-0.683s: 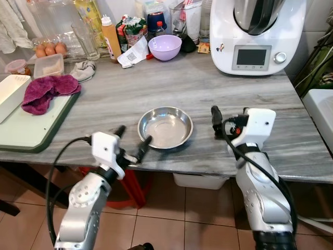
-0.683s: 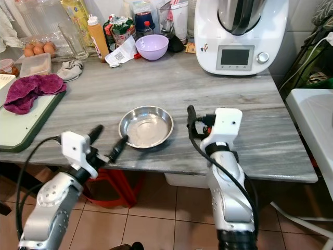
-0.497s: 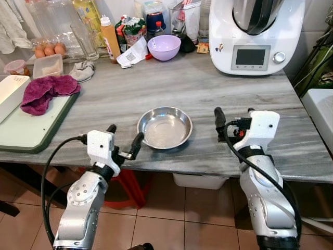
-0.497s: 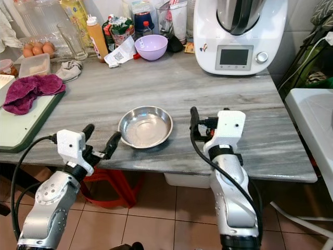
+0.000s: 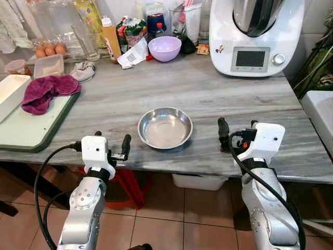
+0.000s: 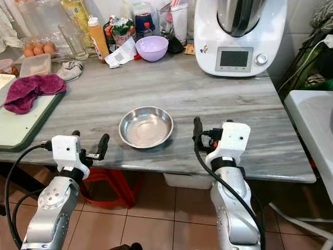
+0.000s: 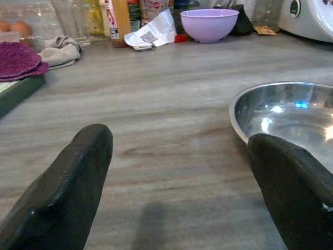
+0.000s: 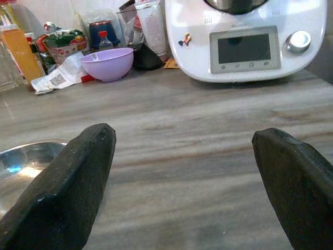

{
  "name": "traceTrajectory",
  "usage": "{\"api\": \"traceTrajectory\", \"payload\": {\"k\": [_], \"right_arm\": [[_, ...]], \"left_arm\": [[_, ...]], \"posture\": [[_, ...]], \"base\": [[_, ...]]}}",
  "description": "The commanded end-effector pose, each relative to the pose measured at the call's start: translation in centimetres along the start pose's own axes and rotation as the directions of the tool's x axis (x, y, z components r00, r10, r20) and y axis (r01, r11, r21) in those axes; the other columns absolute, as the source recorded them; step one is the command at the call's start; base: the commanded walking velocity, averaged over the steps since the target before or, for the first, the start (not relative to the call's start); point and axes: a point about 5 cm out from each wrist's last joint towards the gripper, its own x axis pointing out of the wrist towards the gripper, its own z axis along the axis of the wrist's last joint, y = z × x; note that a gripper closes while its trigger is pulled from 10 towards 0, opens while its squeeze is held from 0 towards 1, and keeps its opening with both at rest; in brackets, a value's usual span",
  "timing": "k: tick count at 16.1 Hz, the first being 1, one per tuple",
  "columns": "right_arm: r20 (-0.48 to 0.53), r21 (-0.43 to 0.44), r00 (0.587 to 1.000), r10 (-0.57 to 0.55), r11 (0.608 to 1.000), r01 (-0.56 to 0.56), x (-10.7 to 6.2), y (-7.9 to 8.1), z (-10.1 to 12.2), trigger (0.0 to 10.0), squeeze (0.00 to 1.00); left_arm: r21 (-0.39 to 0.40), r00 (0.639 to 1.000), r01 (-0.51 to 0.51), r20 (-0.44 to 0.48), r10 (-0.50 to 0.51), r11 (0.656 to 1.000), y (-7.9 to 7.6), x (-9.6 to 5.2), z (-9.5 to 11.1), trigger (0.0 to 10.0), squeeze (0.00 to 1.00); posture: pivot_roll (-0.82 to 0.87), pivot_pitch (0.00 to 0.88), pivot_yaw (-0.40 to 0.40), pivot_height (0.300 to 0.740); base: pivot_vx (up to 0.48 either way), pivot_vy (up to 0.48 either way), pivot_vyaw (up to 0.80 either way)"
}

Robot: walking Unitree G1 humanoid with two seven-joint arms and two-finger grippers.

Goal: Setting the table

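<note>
Steel bowl (image 5: pixel 165 127) between parted grippers.

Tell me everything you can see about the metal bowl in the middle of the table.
The metal bowl is round, shallow and shiny, steel by its look, with a wide rim and a flat bottom. It is empty and sits upright on the grey marbled table, near the front edge. Nothing touches it; the open left gripper and right gripper flank it.

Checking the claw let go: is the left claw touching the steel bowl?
Apart. In the left eye view, bare countertop separates the open left claw from the steel bowl.
</note>
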Motion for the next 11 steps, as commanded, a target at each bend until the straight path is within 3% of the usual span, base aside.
{"api": "traceTrajectory", "payload": {"k": [1,2,4,6,11], "right_arm": [[0.018,-0.008,1.000,0.011,1.000,-0.011,0.1,0.4,0.4,10.0,0.00],[0.015,0.033,0.998,0.054,0.998,-0.054,0.0,0.7,0.3,10.0,0.00],[0.034,-0.010,0.999,0.025,1.000,-0.025,-0.5,0.4,-0.1,10.0,0.00],[0.015,0.009,0.998,0.061,0.998,-0.061,-1.5,-0.1,-0.5,10.0,0.00],[0.026,0.004,0.997,0.079,0.997,-0.079,-1.6,-0.2,-0.5,10.0,0.00]], "left_arm": [[0.012,1.000,-0.021,-0.004,0.021,1.000,0.4,0.0,-0.2,10.0,0.00],[0.015,1.000,-0.022,-0.004,0.022,1.000,0.4,0.0,-0.2,10.0,0.00],[0.021,1.000,-0.030,-0.008,0.030,0.999,0.4,-0.1,-0.3,10.0,0.00],[0.029,0.999,-0.036,-0.028,0.037,0.999,0.5,-0.4,-0.7,10.0,0.00],[0.034,0.999,-0.034,-0.036,0.035,0.999,0.5,-0.3,-0.8,10.0,0.00]], "posture": [[-0.15,0.092,0.067,0.740],[-0.15,0.091,0.068,0.740],[-0.15,0.093,0.069,0.740],[-0.15,0.097,0.069,0.740],[-0.15,0.099,0.075,0.740]], "base": [[0.000,0.000,0.00],[0.000,0.000,0.00],[0.000,0.000,0.00],[0.000,0.000,0.00],[0.000,0.000,0.00]]}}
